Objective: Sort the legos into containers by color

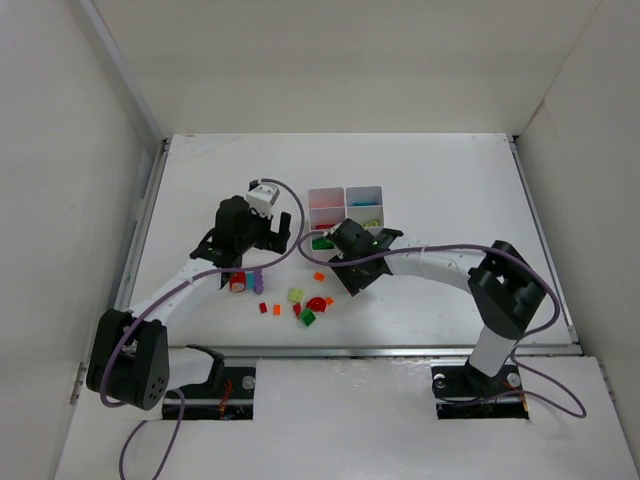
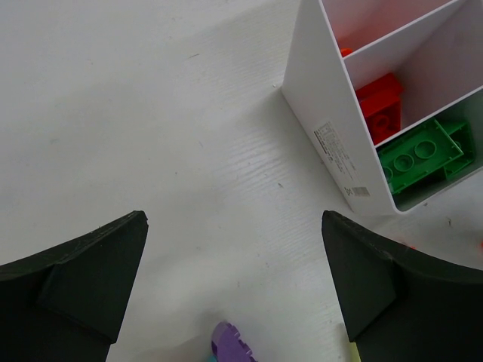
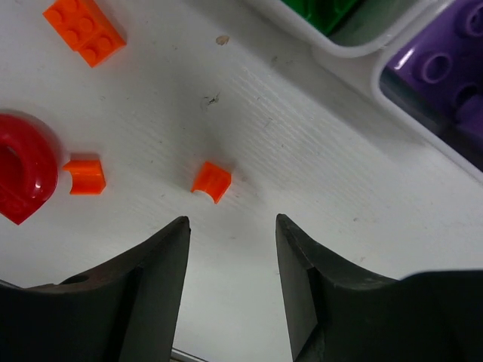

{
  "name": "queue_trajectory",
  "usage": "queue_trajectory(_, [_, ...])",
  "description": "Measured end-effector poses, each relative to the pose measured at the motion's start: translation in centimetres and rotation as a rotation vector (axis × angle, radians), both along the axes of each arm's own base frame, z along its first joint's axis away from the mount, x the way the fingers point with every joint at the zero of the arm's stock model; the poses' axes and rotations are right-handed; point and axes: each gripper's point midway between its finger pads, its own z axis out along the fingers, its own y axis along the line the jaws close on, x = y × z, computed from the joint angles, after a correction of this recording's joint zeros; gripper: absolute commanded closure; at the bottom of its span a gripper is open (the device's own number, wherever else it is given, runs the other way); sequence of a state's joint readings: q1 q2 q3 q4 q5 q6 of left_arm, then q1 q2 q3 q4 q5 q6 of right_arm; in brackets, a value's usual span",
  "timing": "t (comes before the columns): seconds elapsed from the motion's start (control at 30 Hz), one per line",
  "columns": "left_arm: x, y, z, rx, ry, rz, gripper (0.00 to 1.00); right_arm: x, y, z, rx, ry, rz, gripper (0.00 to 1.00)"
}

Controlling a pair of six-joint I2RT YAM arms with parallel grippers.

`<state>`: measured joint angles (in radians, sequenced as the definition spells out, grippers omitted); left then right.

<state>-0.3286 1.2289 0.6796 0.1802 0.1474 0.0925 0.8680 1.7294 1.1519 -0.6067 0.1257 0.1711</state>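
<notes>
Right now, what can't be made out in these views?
Top view: the right gripper partly hides the tray's near compartments; loose legos too small for shape.
Left wrist: purple piece cut off by the bottom edge; tray cut by the right edge.
Right wrist: purple brick cut off by the right edge.

In the top view, the right hand (image 1: 348, 278) covers part of the tray's (image 1: 346, 189) near compartments. The left wrist view's bottom edge cuts off a purple piece (image 2: 232, 345). The right wrist view's left edge clips a red curved piece (image 3: 23, 170).
</notes>
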Motion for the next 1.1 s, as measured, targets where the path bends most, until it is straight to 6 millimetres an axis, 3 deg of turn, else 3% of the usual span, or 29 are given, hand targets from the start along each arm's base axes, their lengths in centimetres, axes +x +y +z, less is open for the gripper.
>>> queue_trajectory(0.4, [-0.7,-1.1,-0.3,0.008,0.006,-0.034,0.0,-0.4,1.3,-0.9,0.045,0.046,0.018,0.44])
queue_trajectory(0.6, [-0.8,-1.0,-0.5,0.011,0.011,-0.034,0.0,-0.1,1.9,-1.9,0.04,0.07,0.023,0.49])
queue_trajectory(0.77, [-0.9,-1.1,-0.5,0.011,0.011,-0.035,0.0,0.2,2.3,-1.8,0.047,0.067,0.011,0.63])
queue_trajectory(1.0, [-0.9,-1.1,-0.5,0.011,0.011,-0.035,0.0,0.2,2.4,-1.7,0.052,0.067,0.001,0.63])
queue_trajectory(1.1, [-0.9,-1.1,-0.5,0.011,0.011,-0.035,0.0,0.3,2.5,-1.6,0.053,0.063,-0.002,0.74])
